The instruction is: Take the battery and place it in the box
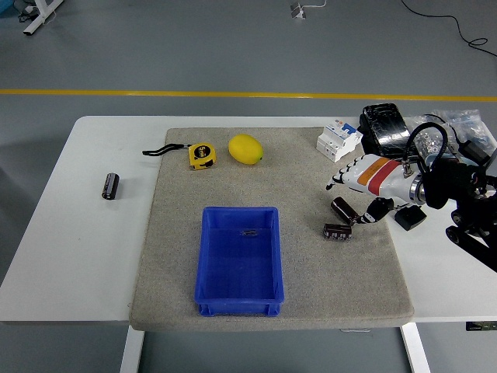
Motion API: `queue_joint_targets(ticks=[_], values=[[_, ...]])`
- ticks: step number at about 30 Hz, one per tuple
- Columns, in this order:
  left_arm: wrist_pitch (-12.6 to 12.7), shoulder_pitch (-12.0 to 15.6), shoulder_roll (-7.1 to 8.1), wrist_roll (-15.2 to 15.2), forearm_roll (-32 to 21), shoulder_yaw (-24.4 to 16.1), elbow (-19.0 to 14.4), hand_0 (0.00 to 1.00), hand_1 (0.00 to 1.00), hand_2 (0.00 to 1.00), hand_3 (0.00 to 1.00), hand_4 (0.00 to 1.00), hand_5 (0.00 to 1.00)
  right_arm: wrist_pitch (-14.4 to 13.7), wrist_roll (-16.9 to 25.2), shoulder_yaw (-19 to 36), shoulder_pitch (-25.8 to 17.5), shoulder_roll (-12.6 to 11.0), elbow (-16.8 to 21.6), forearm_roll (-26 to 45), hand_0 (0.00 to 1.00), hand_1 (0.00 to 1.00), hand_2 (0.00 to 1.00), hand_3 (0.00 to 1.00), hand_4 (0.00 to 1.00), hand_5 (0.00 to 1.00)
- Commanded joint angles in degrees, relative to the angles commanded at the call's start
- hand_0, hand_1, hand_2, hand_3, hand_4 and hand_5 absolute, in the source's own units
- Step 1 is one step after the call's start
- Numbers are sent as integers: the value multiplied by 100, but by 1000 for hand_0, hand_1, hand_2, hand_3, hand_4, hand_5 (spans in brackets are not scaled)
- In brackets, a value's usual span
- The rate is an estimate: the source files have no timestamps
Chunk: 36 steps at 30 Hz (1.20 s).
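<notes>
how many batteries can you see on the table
3: one battery lies alone on the bare table at far left; two lie on the mat beside the right hand. None looks hidden.

The right arm (458, 194) runs off the picture's right edge, so only the forearm and right hand (365, 186) show. That hand sits over part of the small black block (410, 217) behind it. The clear bags (458, 128) at the far right corner get clipped by the edge too. Inside the blue box (239, 260) there's a tiny dark mark, too small to tell what it is.
</notes>
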Motion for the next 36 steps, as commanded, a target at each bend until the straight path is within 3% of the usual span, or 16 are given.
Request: queue_joint_targets(ticks=[14,36], values=[[9,-79,15,78,199,-112,-9,619,562,624,627,632,694,93,55,-672,391,498,-796,122,725,723,764,782,911,169],[-30,-174,3,243,611,-332,-55,615,555,620,623,632,694,-21,132,-917,310,776,-1492,413,710,714,756,775,884,188]])
